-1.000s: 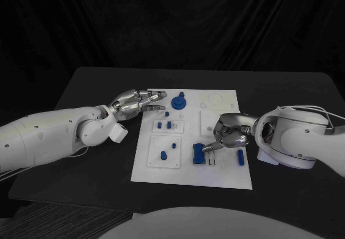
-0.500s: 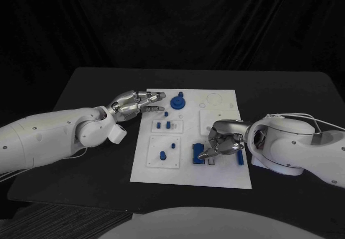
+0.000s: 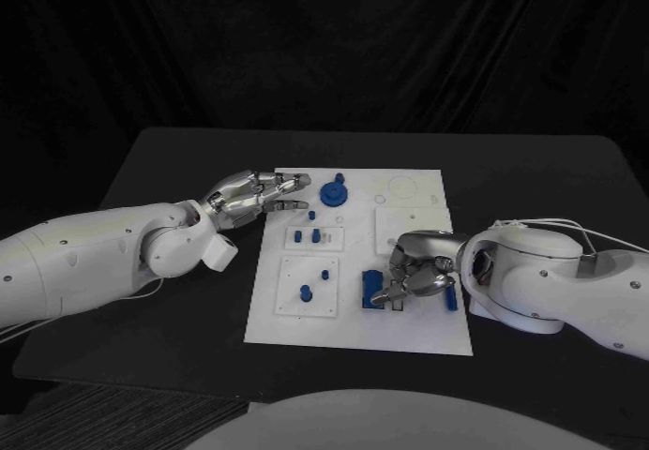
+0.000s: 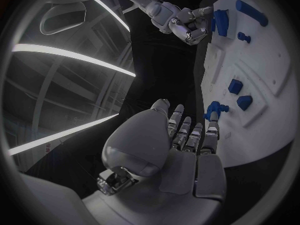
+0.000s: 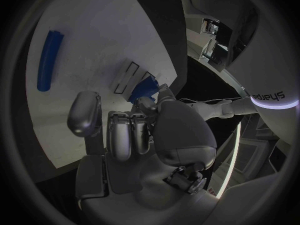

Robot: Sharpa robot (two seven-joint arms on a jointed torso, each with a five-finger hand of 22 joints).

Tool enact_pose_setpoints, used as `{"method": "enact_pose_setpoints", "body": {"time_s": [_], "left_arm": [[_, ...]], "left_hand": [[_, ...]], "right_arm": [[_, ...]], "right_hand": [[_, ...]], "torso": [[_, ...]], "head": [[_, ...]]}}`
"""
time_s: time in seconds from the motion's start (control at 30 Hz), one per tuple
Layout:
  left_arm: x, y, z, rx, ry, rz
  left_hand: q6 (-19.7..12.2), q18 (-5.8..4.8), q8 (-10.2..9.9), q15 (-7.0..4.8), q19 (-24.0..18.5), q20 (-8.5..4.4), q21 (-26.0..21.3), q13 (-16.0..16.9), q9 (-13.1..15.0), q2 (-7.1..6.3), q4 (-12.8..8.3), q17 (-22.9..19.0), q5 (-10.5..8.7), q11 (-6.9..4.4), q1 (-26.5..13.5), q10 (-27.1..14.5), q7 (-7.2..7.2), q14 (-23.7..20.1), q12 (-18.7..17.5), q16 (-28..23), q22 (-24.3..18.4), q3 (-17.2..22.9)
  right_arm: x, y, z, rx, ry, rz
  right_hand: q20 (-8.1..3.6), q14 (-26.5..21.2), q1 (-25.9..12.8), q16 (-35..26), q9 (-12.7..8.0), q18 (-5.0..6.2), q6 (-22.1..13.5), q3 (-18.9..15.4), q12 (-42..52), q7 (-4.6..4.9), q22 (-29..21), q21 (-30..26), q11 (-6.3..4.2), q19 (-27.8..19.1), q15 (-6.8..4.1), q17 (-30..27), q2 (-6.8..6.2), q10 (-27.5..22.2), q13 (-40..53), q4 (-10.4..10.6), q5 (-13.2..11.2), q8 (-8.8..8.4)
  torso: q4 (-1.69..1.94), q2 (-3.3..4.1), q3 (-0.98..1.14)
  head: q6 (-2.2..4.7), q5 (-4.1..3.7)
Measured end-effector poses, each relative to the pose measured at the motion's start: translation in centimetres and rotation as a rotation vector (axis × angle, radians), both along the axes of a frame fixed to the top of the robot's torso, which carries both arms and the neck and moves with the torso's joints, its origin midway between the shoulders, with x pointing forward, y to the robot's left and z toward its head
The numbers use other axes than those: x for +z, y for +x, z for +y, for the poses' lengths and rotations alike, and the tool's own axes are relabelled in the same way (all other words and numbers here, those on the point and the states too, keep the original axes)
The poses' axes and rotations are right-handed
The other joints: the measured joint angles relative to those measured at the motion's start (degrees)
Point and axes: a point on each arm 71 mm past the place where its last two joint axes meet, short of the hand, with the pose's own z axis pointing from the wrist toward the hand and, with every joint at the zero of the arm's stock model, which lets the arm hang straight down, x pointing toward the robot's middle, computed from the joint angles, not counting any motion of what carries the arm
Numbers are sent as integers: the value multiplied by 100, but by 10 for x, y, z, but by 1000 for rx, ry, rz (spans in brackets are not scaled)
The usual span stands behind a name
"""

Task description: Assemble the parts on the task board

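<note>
Head view – board: I see the white rectangular task board (image 3: 406, 323) lying in the middle of the black table (image 3: 162, 309), its long axis running away from me.
Head view – right hand: my silver right hand (image 3: 416, 272) sits over the board's near right part, fingers curled down onto the tall blue rectangular block (image 3: 372, 289). I judge it touches or pinches the block's right side, but I cannot tell whether it truly grips.
Head view – loose part: a slim blue bar (image 3: 452, 296) lies flat just beside the right hand on its outer side, long axis pointing away from me – the right hand is far nearer to it than the left.
Head view – left hand: my silver left hand (image 3: 251, 199) hovers over the board's far left edge, fingers stretched out above the rim, holding no part; a round blue knob piece (image 3: 334, 193) stands just beside its fingertips.
Left wrist view: the left hand (image 4: 181, 145) shows fingers stretched above the board edge with a small blue peg (image 4: 214, 108) at the fingertips in this view, not touching.
Right wrist view: the right hand (image 5: 134, 130) has its fingers folded toward the blue block (image 5: 145, 88); the blue bar (image 5: 47, 59) lies apart on bare board.
Judgement: seating the block comes first.
</note>
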Motion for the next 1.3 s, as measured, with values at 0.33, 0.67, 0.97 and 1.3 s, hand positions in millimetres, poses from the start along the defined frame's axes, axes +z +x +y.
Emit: {"method": "enact_pose_setpoints", "body": {"time_s": [0.33,0.67,0.97,1.3], "left_arm": [[0,0,-1,-4,-1,1],[0,0,-1,-6,-1,2],[0,0,-2,-7,-2,3],[-1,0,-1,-7,-2,3]], "left_hand": [[0,0,0,0,0,0,0,0,-1,0,0,-1,0,0,0,0,0,0,0,0,-1,32],[0,0,0,0,0,0,0,0,-1,0,0,-1,0,0,0,0,0,0,0,0,-1,32],[0,0,0,0,0,0,0,0,-2,0,1,-1,0,0,0,0,0,0,0,0,8,32],[0,0,0,0,0,0,0,0,-2,0,1,-2,0,0,0,0,0,0,0,0,7,31]], "right_arm": [[-2,2,0,-1,-8,2],[-6,3,1,11,-27,19],[-10,2,1,18,-48,38],[-14,1,0,23,-68,57]], "right_hand": [[0,0,152,0,-13,0,-69,74,0,-100,4,-78,2,0,1,0,43,0,0,-44,190,1],[0,-2,337,-20,-14,0,-197,142,0,-170,4,-100,5,0,3,0,92,-1,-1,-176,85,1],[0,17,441,-22,-14,0,-287,117,0,-161,3,-144,-8,0,-5,0,106,15,-1,-231,-253,1],[-20,1,424,-22,-14,0,-298,-28,0,-150,3,-162,-19,-20,-21,0,89,2,-1,-159,-671,1]], "torso": [[7,1,-1],[8,-3,-5],[14,1,-4],[14,7,-1]], "head": [[0,21],[0,37],[0,46],[0,31]]}}
